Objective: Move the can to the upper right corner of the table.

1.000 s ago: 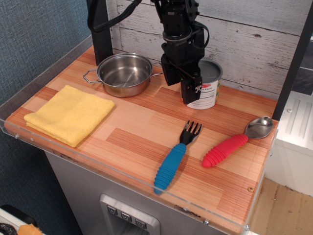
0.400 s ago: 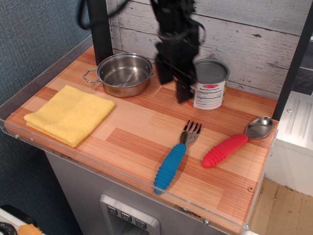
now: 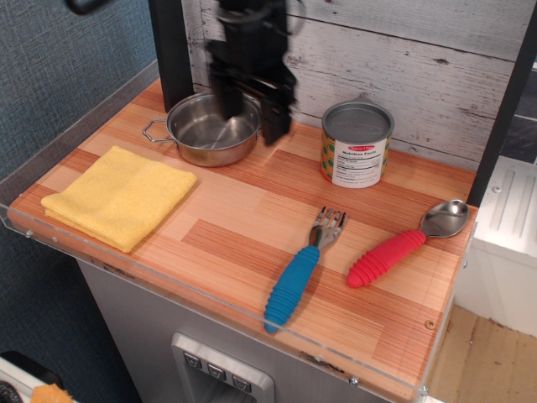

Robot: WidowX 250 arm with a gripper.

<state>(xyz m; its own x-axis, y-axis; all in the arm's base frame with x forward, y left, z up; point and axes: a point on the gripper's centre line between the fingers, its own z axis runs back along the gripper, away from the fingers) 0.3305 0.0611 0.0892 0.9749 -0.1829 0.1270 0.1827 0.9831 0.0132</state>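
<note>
Whitewashed planks back the table (image 3: 243, 227); end effector (image 3: 252, 117), fingers apart, has left the can (image 3: 357, 144) standing upper right, likely delivered.

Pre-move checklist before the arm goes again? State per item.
1. Gripper free of the can: ok, it hangs over the pot, apart from the can.
2. Gripper empty: ok, fingers spread, nothing between them, though blurred.
3. Can upright: ok, grey top up, label facing the camera.
4. Can in the upper right corner of the table: cannot tell, it stands by the back wall but bare wood remains to its right.
5. Space beside the can: ok, fork and spoon lie nearer the front edge.
6. Cloth out of the way: ok, far left.
</note>
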